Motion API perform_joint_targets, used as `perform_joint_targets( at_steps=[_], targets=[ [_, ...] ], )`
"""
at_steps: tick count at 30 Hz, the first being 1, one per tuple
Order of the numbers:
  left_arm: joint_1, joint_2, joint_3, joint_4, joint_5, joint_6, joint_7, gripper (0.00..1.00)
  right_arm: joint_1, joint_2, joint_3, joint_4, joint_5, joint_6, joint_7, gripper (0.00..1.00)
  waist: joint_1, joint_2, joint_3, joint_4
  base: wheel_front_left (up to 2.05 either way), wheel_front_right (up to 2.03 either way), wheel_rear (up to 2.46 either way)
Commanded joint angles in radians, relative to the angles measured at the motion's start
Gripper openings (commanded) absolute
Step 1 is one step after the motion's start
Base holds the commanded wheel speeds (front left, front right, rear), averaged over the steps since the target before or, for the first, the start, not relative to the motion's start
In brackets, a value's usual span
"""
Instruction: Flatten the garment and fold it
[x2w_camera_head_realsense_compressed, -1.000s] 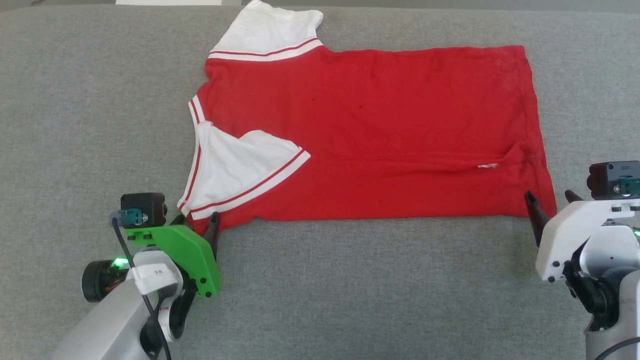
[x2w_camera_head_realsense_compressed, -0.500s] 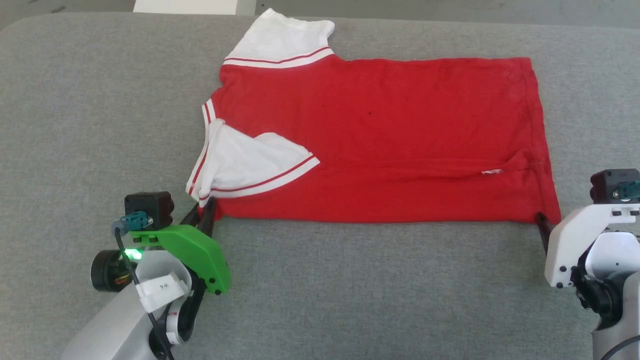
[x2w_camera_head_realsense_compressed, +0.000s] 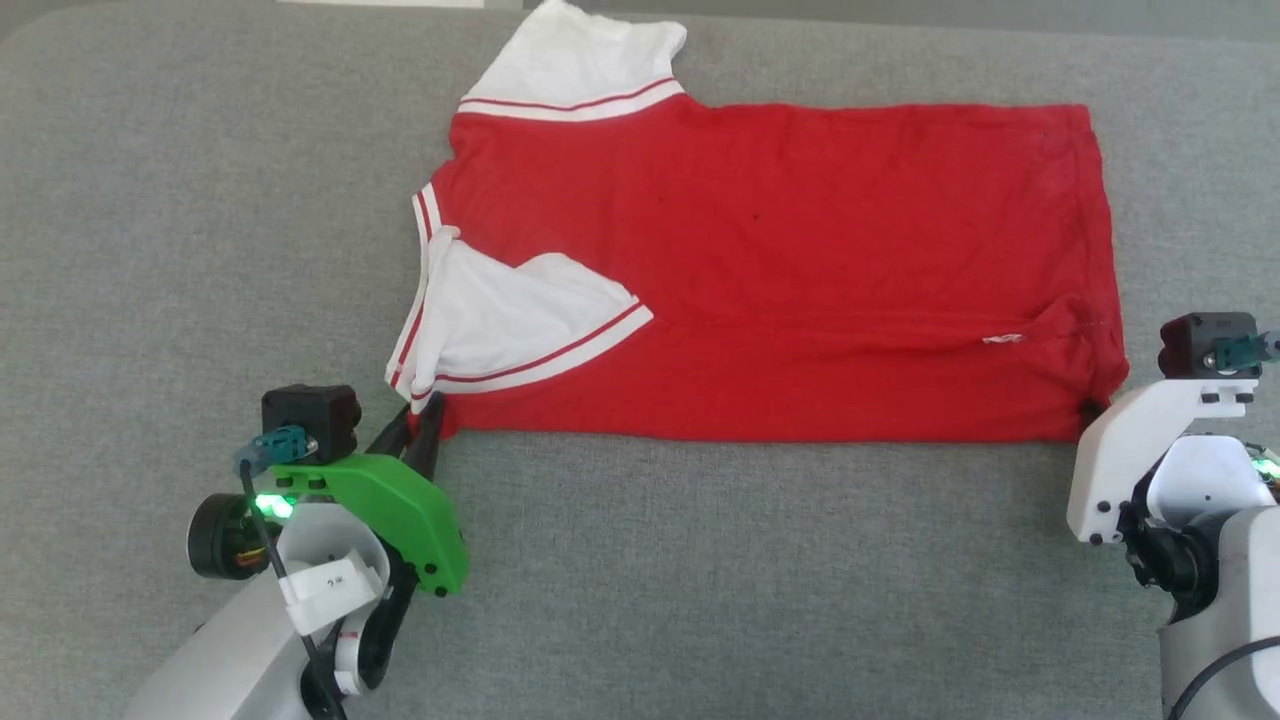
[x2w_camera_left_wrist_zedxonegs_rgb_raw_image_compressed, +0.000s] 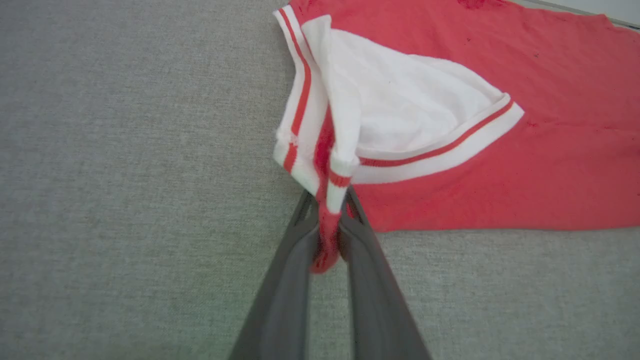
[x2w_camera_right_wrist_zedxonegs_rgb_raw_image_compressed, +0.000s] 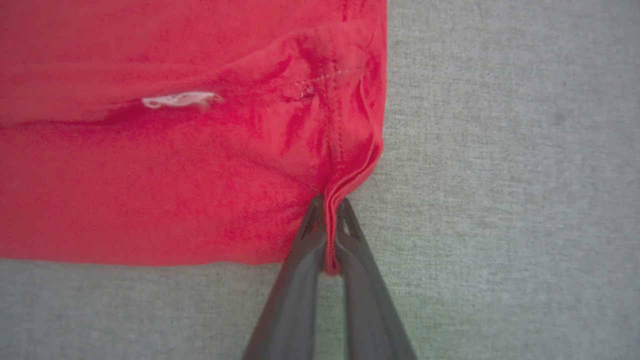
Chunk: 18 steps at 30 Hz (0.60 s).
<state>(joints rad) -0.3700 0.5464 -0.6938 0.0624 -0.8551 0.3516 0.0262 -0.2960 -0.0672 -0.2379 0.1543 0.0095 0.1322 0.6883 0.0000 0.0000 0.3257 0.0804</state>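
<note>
Garment (x2w_camera_head_realsense_compressed: 780, 270) flat on table (x2w_camera_head_realsense_compressed: 700, 580)

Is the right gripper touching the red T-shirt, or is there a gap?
Touching. The right wrist view shows the right gripper shut on a pinched fold at the hem corner of the red T-shirt.

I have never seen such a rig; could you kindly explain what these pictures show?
This is a two-armed wheeled robot. The wide picture comes from its head camera, looking down; the other two come from wrist cameras looking along each arm's fingers. A red jersey-style T-shirt with white striped sleeves lies on a grey fabric surface, one sleeve folded over its body. The left gripper has its jaws shut on the near sleeve-side corner; the right gripper has its jaws shut on the near hem corner.
</note>
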Motion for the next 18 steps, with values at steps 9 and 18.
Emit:
perform_joint_targets(
  at_steps=[9,18],
  targets=[
    [0.040,0.046,-0.008,0.011,-0.008,-0.004,0.019,0.00,0.080,-0.014,-0.016,-0.054,0.041,-0.002,0.023,0.00,0.0000,0.0000,-0.115,-0.016,0.00,0.00,0.00],
    [0.128,0.099,-0.058,-0.021,-0.045,-0.005,0.124,0.00,0.223,-0.041,-0.026,-0.210,0.103,-0.002,0.126,0.00,0.0000,0.0000,-0.158,-0.018,0.00,0.00,0.00]
  ],
)
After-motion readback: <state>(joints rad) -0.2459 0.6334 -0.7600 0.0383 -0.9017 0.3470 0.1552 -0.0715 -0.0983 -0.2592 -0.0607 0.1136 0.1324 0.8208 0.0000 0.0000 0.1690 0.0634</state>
